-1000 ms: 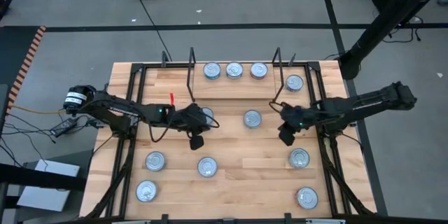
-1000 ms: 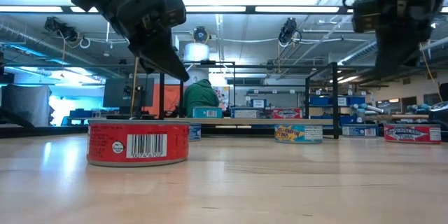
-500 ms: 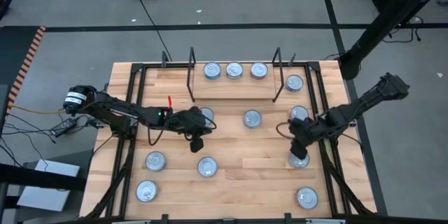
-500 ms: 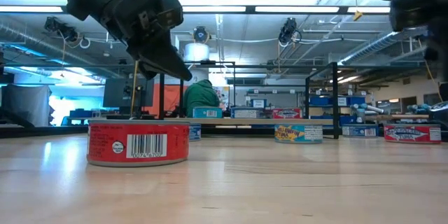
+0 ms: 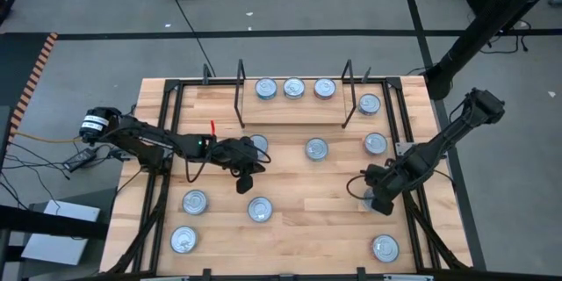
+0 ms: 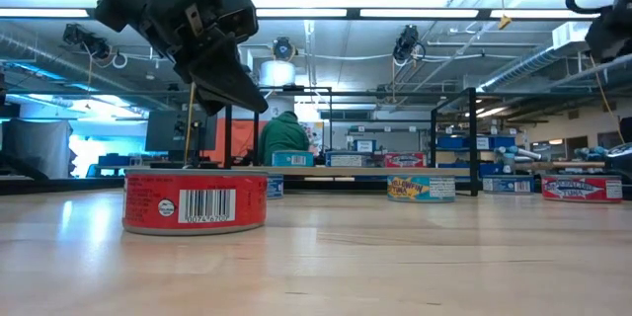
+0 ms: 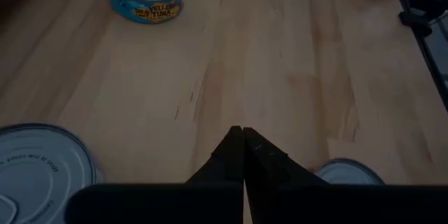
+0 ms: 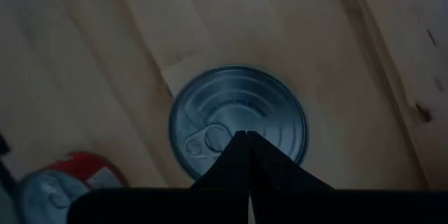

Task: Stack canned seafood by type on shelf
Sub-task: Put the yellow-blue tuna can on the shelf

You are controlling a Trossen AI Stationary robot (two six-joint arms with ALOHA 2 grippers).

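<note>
1. Hovering at the high view's lower right, my right gripper (image 8: 244,134) is pinched closed, empty, above 1 tin (image 8: 238,124).
2. My left gripper (image 5: 247,178), closed and empty, sits mid-frame.
3. 3 tins (image 5: 293,89) line the shelf (image 5: 290,111), top centre.

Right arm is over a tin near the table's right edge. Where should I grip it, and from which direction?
Take the tin across its round side wall, coming straight down. It lies flat, lid up, with bare wood around it. The right end effector is shut above it, so open first.

Shiny metal tins (image 5: 316,149); matt wood table (image 5: 299,193)
</note>
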